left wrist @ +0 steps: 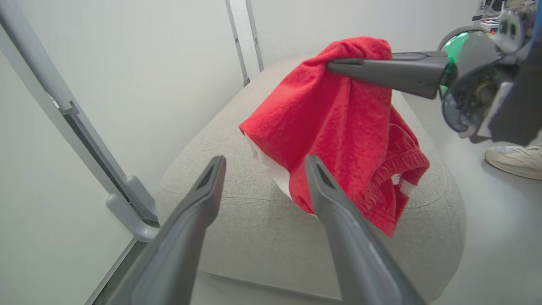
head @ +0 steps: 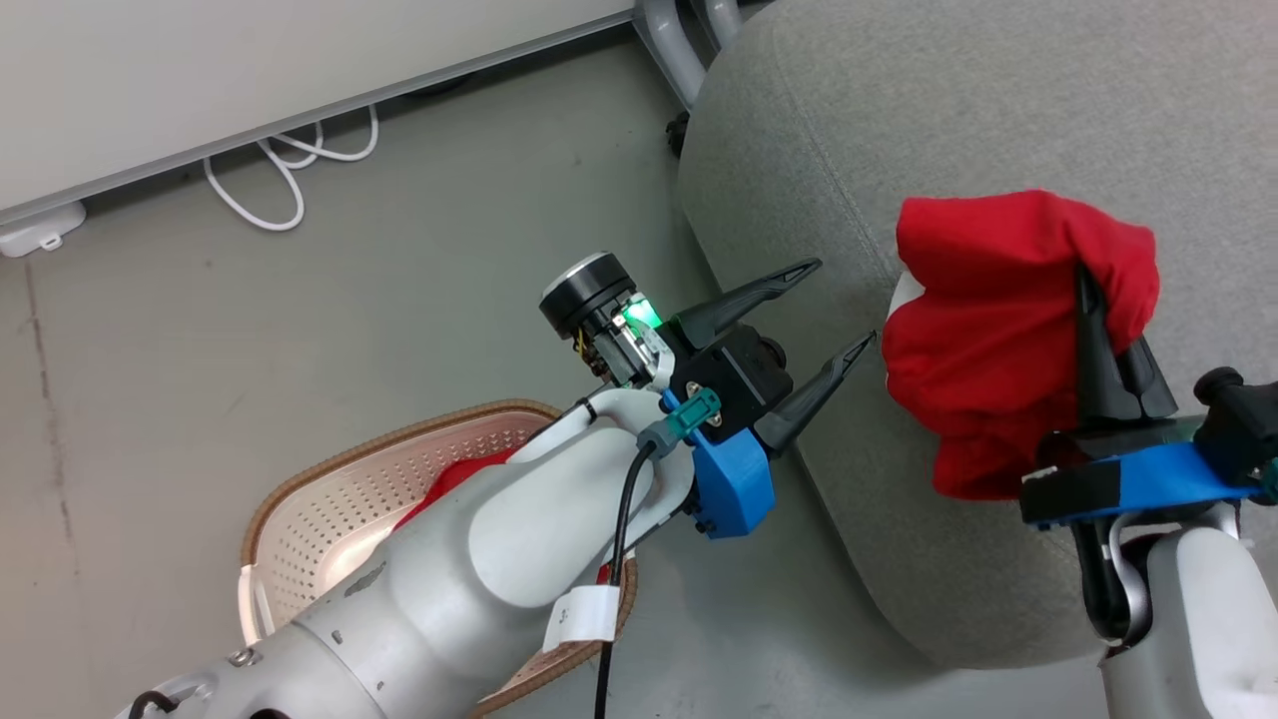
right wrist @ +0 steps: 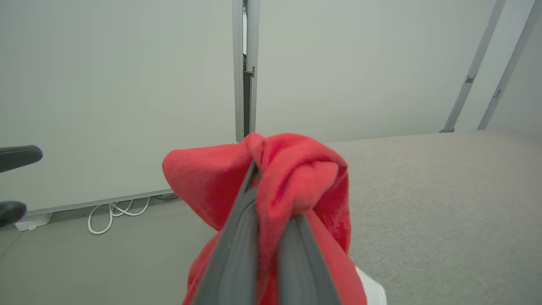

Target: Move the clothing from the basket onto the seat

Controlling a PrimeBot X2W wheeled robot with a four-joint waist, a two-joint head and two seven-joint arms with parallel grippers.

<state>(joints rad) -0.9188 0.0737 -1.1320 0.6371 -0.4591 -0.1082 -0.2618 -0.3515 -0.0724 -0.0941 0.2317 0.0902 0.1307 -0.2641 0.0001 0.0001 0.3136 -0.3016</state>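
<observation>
A bright red garment [head: 998,330] with white trim hangs bunched from my right gripper [head: 1083,285], which is shut on its top fold above the front edge of the grey seat [head: 899,130]. In the right wrist view the fabric [right wrist: 296,178] wraps over the closed fingers [right wrist: 237,237]. My left gripper [head: 841,303] is open and holds nothing, just left of the garment and apart from it. The left wrist view looks past those spread fingers [left wrist: 211,186] at the hanging garment [left wrist: 338,118] over the seat [left wrist: 254,237]. The basket [head: 329,499] sits on the floor at lower left under my left forearm, with more red clothing [head: 449,479] partly hidden inside.
A white cable [head: 290,170] loops on the grey floor along the wall's base. Grey metal frame legs [head: 669,40] stand at the seat's far corner. A person's pale shoe [left wrist: 514,159] rests on the floor beyond the seat.
</observation>
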